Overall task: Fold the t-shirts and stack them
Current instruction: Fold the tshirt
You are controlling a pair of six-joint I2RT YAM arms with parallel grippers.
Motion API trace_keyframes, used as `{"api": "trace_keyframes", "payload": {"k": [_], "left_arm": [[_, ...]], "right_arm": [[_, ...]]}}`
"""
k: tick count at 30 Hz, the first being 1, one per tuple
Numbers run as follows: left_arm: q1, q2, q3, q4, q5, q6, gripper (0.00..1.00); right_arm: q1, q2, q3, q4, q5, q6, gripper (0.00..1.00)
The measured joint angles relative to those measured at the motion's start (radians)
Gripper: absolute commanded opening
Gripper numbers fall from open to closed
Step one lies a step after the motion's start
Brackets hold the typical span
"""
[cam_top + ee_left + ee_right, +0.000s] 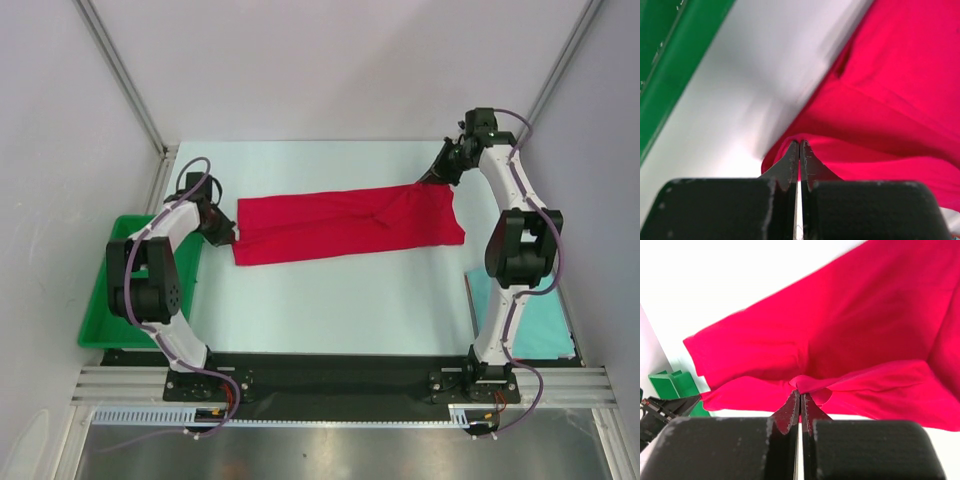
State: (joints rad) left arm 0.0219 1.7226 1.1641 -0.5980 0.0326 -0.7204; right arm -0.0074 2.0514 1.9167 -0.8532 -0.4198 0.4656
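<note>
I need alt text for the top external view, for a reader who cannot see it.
A red t-shirt lies stretched in a long band across a pale table, the left tool gripping its left end and the right tool its far right corner. A green tray sits at left, a folded teal t-shirt at right.

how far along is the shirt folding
Done: the teal shirt lies folded at the near right of the table. In hand: the red shirt is a long band, the left gripper and right gripper each shut on an end. Left: fold it shorter, then stack it with the teal one.
</note>
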Motion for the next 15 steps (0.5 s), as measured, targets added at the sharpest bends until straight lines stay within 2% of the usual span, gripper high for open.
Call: {"api": "trace_keyframes", "payload": {"k": [6, 15], "left_arm": [[0.011, 0.070, 0.056, -0.013, 0.003, 0.010, 0.00], [0.011, 0.075, 0.074, 0.000, 0.047, 0.022, 0.00]], "right_arm": [[0.000, 0.079, 0.067, -0.025, -0.015, -0.008, 0.00], [0.000, 0.106, 0.111, -0.057, -0.010, -0.016, 0.00]]}}
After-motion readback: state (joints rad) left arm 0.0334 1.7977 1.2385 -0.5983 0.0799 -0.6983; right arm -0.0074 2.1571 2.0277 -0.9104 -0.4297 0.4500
